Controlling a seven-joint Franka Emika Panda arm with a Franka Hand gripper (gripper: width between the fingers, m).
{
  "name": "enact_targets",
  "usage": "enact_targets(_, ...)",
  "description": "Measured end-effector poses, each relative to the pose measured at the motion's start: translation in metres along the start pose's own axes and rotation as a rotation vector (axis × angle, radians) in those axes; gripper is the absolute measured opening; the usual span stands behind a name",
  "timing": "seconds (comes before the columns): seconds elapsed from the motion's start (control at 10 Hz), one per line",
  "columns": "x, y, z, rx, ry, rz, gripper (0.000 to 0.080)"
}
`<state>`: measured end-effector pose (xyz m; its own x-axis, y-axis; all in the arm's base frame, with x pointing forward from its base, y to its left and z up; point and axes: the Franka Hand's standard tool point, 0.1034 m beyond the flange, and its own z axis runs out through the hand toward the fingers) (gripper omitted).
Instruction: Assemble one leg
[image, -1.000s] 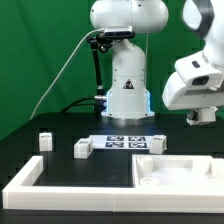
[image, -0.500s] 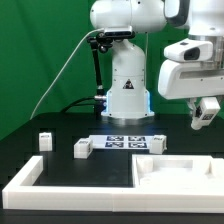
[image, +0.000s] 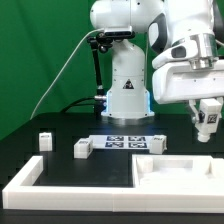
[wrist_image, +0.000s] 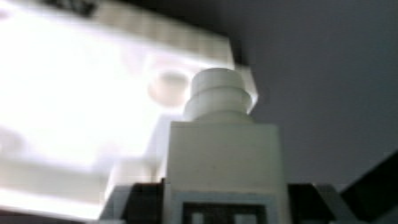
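Observation:
My gripper (image: 207, 118) is at the exterior view's right, above the table, shut on a small white leg (image: 208, 126) with a tag marker on its side. The leg hangs above the far right part of the large white panel (image: 178, 172). In the wrist view the leg (wrist_image: 228, 140) stands out between the dark fingers (wrist_image: 139, 200) of the gripper (wrist_image: 228, 205), its round peg pointing away. The blurred white panel (wrist_image: 89, 100) lies below it. Two more legs (image: 45, 140) (image: 82, 148) stand on the table at the left.
The marker board (image: 128, 142) lies in front of the robot base (image: 127, 85). A long white L-shaped bar (image: 55, 186) runs along the front left, beside the panel. A cable hangs at the back left.
The arm has swung in from the right edge of the view and the gripper has stayed at about the same height with the leg.

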<state>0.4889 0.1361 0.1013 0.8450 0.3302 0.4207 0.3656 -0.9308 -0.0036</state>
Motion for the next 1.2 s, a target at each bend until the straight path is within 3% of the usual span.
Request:
enact_targets(0.1,-0.007,-0.001,0.004,0.002,0.001,0.002,0.0291)
enact_targets(0.3,-0.005,0.001,0.005,0.002,-0.002,-0.010,0.0291)
enact_targets(0.7,0.049,0.035,0.039,-0.006,0.034,-0.038,0.0290)
enact_targets(0.8,0.054,0.041,0.044,-0.007,0.036,-0.041,0.0290)
enact_targets(1.2,0.052,0.039,0.045,-0.004,0.033,-0.043,0.0291)
